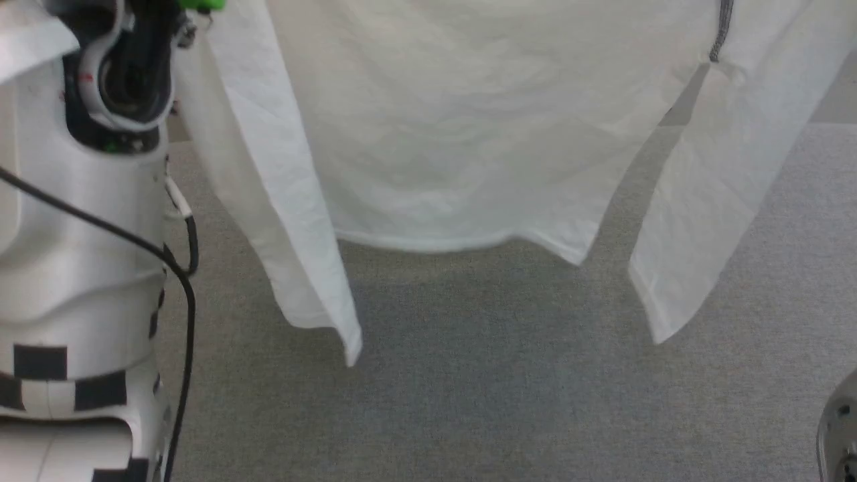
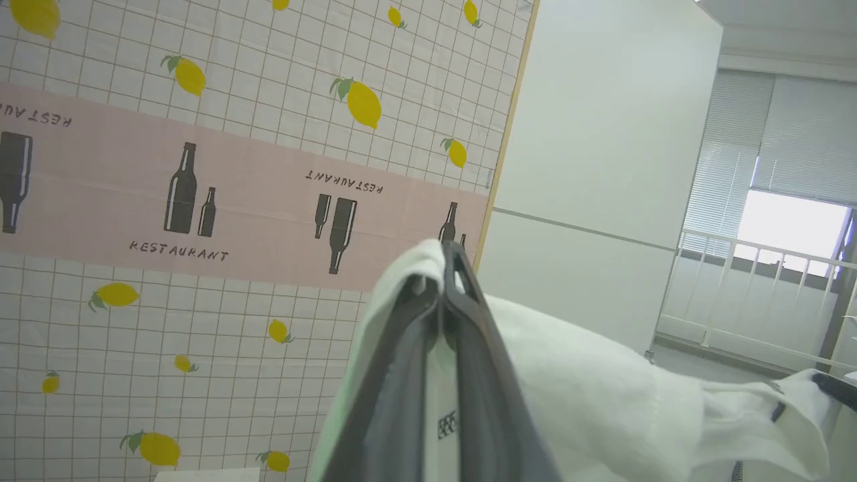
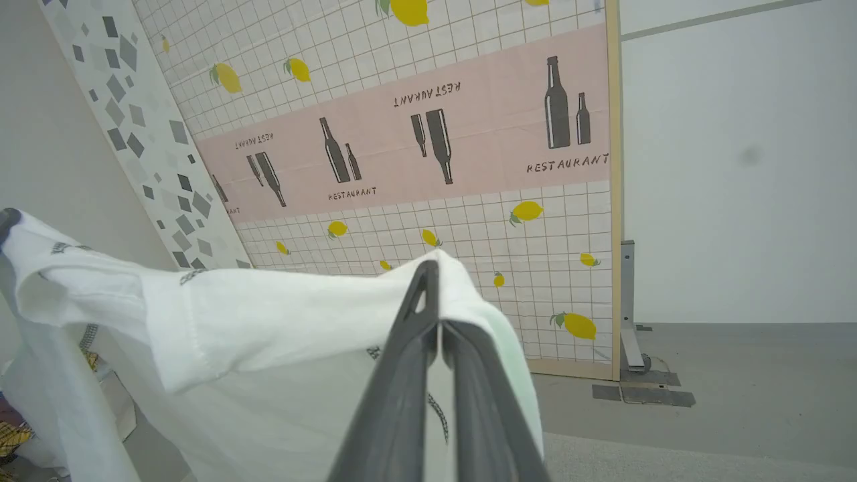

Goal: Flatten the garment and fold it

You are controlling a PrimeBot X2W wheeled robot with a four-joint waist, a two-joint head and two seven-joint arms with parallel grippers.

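Observation:
The garment point(image 1: 469, 134), a long-sleeved white top, hangs spread in the air above the grey surface, its hem sagging in the middle. One sleeve point(image 1: 281, 221) droops at the left and the other point(image 1: 703, 221) at the right, below a line of dark dotted stitching point(image 1: 722, 30). My left gripper point(image 2: 447, 258) is shut on a fold of the garment point(image 2: 602, 388), with cloth wrapped over its tips. My right gripper point(image 3: 432, 274) is likewise shut on the garment point(image 3: 268, 321). My pale left forearm point(image 1: 80, 201) rises at the left of the head view.
Grey carpet-like surface point(image 1: 502, 388) lies under the hanging cloth. A black cable point(image 1: 181, 288) runs down my left arm. A lemon-and-bottle printed panel point(image 3: 435, 147) stands ahead, with a white wall beside it. A railing and window point(image 2: 770, 268) are further off. A shiny object point(image 1: 840, 428) sits at the lower right.

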